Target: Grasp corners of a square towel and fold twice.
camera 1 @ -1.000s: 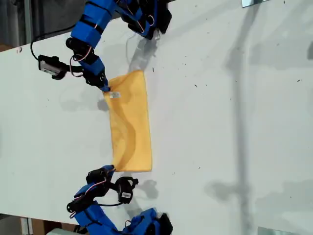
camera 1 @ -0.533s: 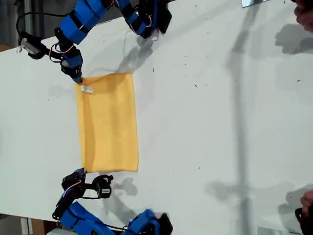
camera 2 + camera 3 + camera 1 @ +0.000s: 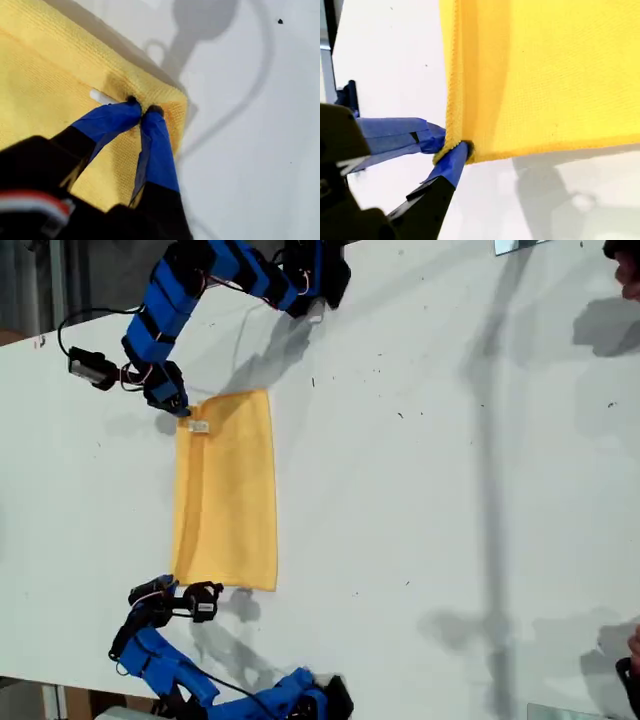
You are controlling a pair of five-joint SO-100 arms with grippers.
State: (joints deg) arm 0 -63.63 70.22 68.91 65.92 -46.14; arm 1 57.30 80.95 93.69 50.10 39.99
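Note:
The yellow towel (image 3: 230,490) lies as a long rectangle on the white table (image 3: 450,490). In the exterior view my first gripper (image 3: 182,410) is at its upper left corner, beside the small white tag (image 3: 198,426). The first wrist view shows that gripper (image 3: 142,107) shut on the towel (image 3: 40,75) at this corner, next to the tag (image 3: 100,96). My second gripper (image 3: 172,585) is at the lower left corner in the exterior view. In the second wrist view it (image 3: 452,147) is shut on the edge of the towel (image 3: 545,75), which is raised a little there.
The arm bases stand at the exterior view's top (image 3: 300,275) and bottom (image 3: 300,700). A person's hands show at that view's upper right (image 3: 625,265) and lower right (image 3: 630,665) edges. The table's edges run across the exterior view's upper left and lower left.
Both grippers dragged the towel toward the exterior view's left, then slightly back right. The towel now looks wider. A person's hands have come in at the exterior view's right edge.

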